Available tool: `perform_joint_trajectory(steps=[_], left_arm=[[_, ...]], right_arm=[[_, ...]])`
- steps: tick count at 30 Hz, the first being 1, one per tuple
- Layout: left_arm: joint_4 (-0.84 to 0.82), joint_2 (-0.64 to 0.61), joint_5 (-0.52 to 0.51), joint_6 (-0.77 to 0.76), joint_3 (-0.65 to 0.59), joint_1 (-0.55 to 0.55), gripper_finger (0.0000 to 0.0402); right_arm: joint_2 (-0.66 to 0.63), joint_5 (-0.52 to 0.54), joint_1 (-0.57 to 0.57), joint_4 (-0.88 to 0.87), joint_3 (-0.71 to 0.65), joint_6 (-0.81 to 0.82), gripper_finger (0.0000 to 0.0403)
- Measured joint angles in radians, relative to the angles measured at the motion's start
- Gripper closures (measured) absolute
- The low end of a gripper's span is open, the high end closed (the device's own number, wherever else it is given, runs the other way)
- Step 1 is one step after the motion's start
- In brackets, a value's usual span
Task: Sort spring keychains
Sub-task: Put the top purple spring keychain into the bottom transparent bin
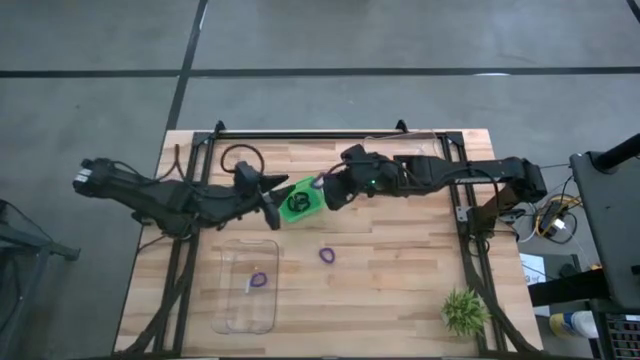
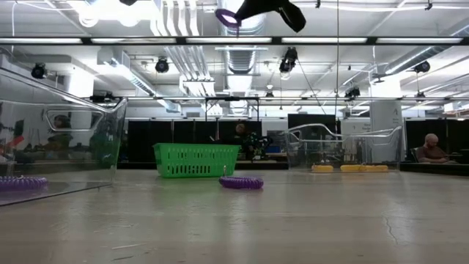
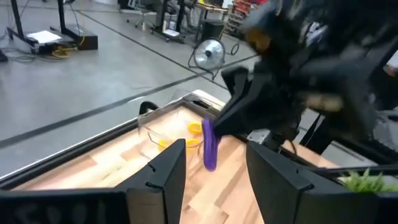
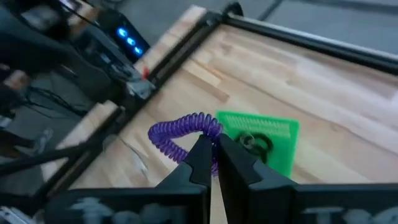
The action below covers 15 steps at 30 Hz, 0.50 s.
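My right gripper point(image 1: 325, 186) is shut on a purple spring keychain point(image 4: 180, 134), high above the table by the green bin point(image 1: 298, 200); in the low view this gripper point(image 2: 249, 13) is at the top. Black keychains point(image 4: 255, 144) lie in the green bin. My left gripper point(image 1: 272, 206) is open and empty just left of the green bin. A second purple keychain point(image 1: 327, 254) lies flat on the table. A third purple one point(image 1: 259, 280) lies in the clear bin point(image 1: 232, 300). Orange keychains point(image 3: 194, 129) lie in a far clear bin. My right gripper pinches the purple keychain's coil at one point of its loop point(image 4: 208, 132) between its two fingertips. The fingers come from the table's right side. The loop point(image 2: 227, 16) sticks out past the fingertips and is lifted clear of the table and the bin.
A small green spiky plant point(image 1: 464, 310) stands near the table's front right corner. A clear bin point(image 1: 425, 150) sits at the back right under the right arm. The two arms meet close together over the green bin.
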Motion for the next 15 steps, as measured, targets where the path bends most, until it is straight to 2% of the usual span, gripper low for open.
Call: perform_joint_trajectory(steps=[7,15], left_arm=[[0.066,0.062,-0.016,0.103,-0.045,0.000,0.0242],[0.091,0.112,-0.081,0.105,-0.050,0.002,0.0242]], right_arm=[[0.004,0.027,0.000,0.074,0.000,-0.029,0.0394],[0.003,0.023,0.003,0.095,0.000,-0.039,0.0394]])
